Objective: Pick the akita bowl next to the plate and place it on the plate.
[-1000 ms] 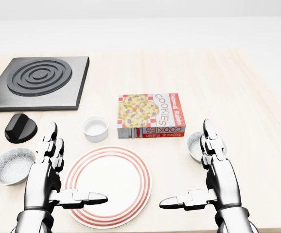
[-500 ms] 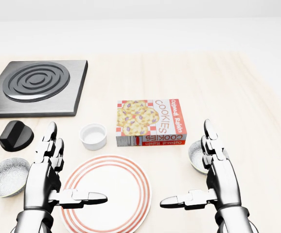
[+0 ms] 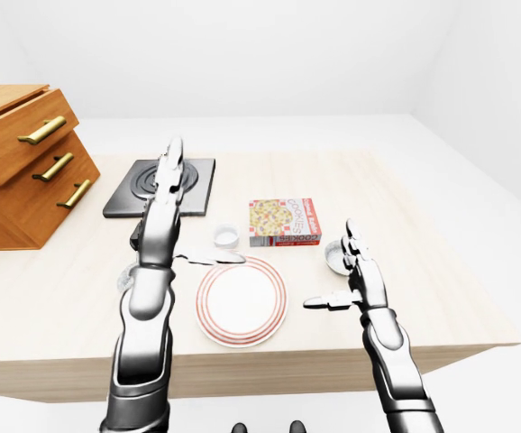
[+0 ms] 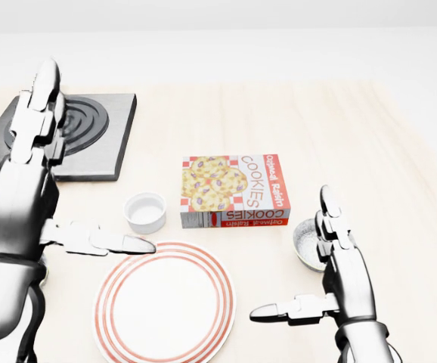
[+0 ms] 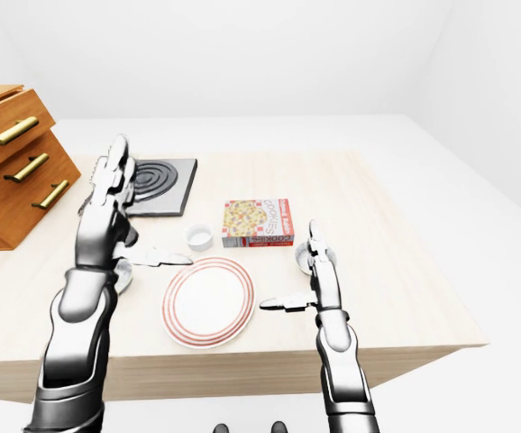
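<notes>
Lying near the plate (image 4: pixel 165 302), a box (image 4: pixel 235 190) reads "COOKIES Oatmeal Raisin".

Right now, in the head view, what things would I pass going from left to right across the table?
You'd pass the black stove plate → small white cup → cookie box → speckled bowl. The striped plate spreads below several of them, so I left it out.

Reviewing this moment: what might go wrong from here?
1. The bowl sits close to the cookie box, partly hidden behind the open right robot hand; a grasp may clip its rim or nudge the box.
2. The left robot hand holds its thumb by the rim of the plate, near the ramekin, possibly blocking the placement.
</notes>
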Robot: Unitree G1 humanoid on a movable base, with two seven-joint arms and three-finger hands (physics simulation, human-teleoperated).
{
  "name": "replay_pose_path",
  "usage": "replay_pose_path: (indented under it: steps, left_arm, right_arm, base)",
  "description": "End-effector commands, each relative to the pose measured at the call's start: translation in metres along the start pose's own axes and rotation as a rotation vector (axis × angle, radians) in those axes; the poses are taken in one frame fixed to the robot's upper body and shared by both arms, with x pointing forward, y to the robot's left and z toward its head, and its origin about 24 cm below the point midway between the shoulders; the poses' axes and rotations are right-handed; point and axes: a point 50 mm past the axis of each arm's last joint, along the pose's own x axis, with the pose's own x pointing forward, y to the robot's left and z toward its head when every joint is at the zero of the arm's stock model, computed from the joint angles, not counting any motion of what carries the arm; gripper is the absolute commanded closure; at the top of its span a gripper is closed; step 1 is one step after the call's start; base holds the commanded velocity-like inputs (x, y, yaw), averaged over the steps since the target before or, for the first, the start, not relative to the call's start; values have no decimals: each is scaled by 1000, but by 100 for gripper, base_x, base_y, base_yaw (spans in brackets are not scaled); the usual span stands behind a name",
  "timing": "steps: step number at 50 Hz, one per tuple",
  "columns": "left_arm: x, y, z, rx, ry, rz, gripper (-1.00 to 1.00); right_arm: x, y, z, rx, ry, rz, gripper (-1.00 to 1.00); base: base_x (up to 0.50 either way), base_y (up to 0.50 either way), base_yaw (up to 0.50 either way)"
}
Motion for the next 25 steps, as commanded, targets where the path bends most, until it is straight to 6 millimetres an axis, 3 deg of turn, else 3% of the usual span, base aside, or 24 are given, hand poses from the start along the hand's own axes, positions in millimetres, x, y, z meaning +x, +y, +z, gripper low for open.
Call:
replay_pose_path:
  steps: [1,2,3,5,8,11,13,14,15,20,21,22,23,25]
  left_arm:
    - [-4,53,199,568,-853,148,-100]
    - [-5,54,201,574,-864,149,-100]
    - [-15,63,224,704,-952,191,-100]
    - [-29,73,243,838,-1016,243,-100]
    - [-55,84,258,979,-1072,314,-100]
    - [-78,96,269,1152,-1059,385,-100]
    - [-80,97,270,1137,-1076,385,-100]
    - [-100,118,279,1329,-938,487,-100]
    - [-110,127,280,1374,-876,527,-100]
    - [-141,159,271,1389,-659,642,-100]
    - [-154,175,260,1357,-536,704,-100]
    - [-157,176,260,1340,-547,707,-100]
    - [-167,191,246,1270,-449,744,-100]
    - [-167,205,227,1140,-399,717,-100]
  right_arm:
    - [1,-3,0,6,1,-23,-100]
    - [1,-3,0,6,1,-23,-100]
    - [1,-4,2,11,-9,-28,-100]
    - [0,-5,3,16,-16,-30,-100]
    - [0,-5,5,17,-22,-30,-100]
    - [0,-5,3,14,-12,-28,-100]
    - [0,-5,2,14,-11,-28,-100]
    - [0,-5,2,11,-10,-27,-100]
    - [1,-5,0,10,-1,-27,-100]
    - [1,-5,-2,7,8,-27,-100]
    - [0,-5,0,6,-1,-28,-100]
    - [0,-5,0,6,-2,-28,-100]
    - [0,-5,0,4,-2,-31,-100]
    - [0,-5,0,4,-2,-32,-100]
  base:
    - [0,0,0]
    - [0,0,0]
    - [0,0,0]
    - [0,0,0]
    - [0,0,0]
    - [0,0,0]
    - [0,0,0]
    - [0,0,0]
    - [0,0,0]
    - [0,0,0]
    - [0,0,0]
    - [0,0,0]
    - [0,0,0]
    - [0,0,0]
